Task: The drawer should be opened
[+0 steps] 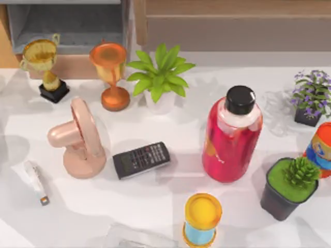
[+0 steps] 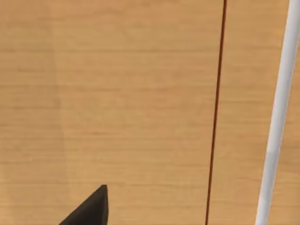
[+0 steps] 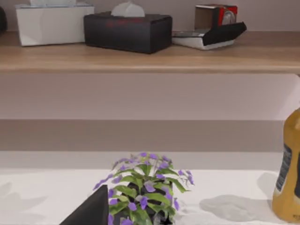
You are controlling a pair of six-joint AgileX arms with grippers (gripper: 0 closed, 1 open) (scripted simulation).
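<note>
The drawer's orange-tan wood front (image 2: 117, 108) stands close before the left wrist camera. A thin dark red seam (image 2: 215, 112) and a pale grey bar (image 2: 276, 117) run across it. A dark edge of my left gripper (image 2: 91, 211) pokes in just short of the panel. In the top view a narrow sliver of the same orange-tan wood (image 1: 4, 49) sits at the far left edge, beside a grey-lined compartment (image 1: 67, 23). A dark edge of my right gripper (image 3: 91, 211) hangs beside a purple-flowered plant (image 3: 145, 187), facing a wooden shelf (image 3: 150, 58).
The table holds two trophies (image 1: 44, 64) (image 1: 111, 72), a pink fan (image 1: 80, 139), a black remote (image 1: 140, 159), a leafy plant (image 1: 160, 77), a red bottle (image 1: 232, 137), a potted succulent (image 1: 292, 186), a yellow-topped cup (image 1: 201, 219) and a purple-flowered plant (image 1: 310, 98). A long brown cabinet (image 1: 232, 26) runs along the back.
</note>
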